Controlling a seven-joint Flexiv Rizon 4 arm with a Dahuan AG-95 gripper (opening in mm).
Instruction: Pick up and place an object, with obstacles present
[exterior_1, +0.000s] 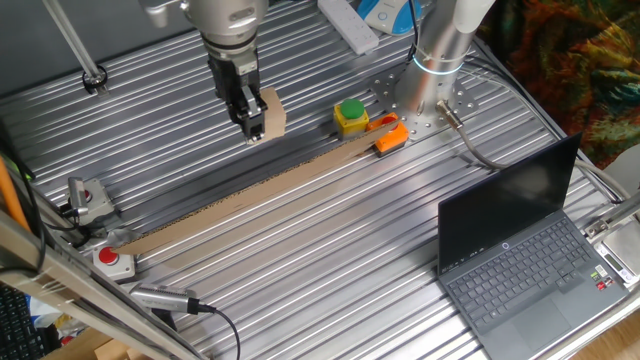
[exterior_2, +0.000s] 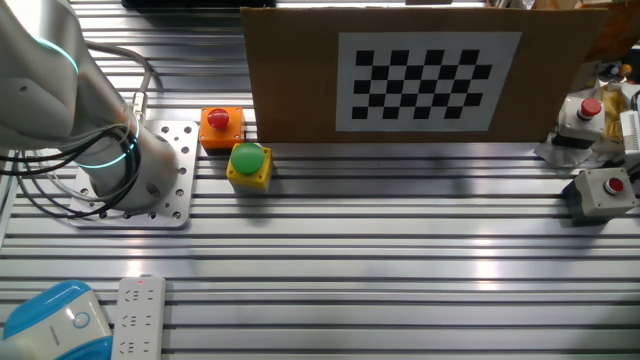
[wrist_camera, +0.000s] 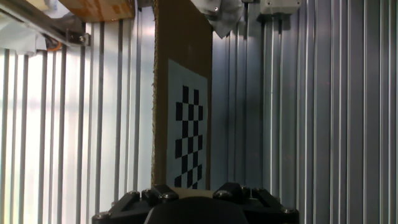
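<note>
The object, a small plain light-tan block (exterior_1: 272, 112), hangs well above the table at the back, behind the long cardboard strip (exterior_1: 250, 195). My gripper (exterior_1: 254, 128) points down and is shut on the block's left side. In the hand view only a thin tan edge of the block (wrist_camera: 189, 193) shows between the dark jaws at the bottom, with the strip's top edge and checkerboard face (wrist_camera: 186, 130) straight below. In the other fixed view the upright cardboard (exterior_2: 420, 70) hides both gripper and block.
A yellow box with a green button (exterior_1: 351, 115) and an orange piece (exterior_1: 391, 137) sit by the arm's base (exterior_1: 430, 95). An open laptop (exterior_1: 530, 260) fills the front right. Red-button boxes (exterior_1: 113, 260) and a grey box (exterior_1: 88, 195) sit at the left edge.
</note>
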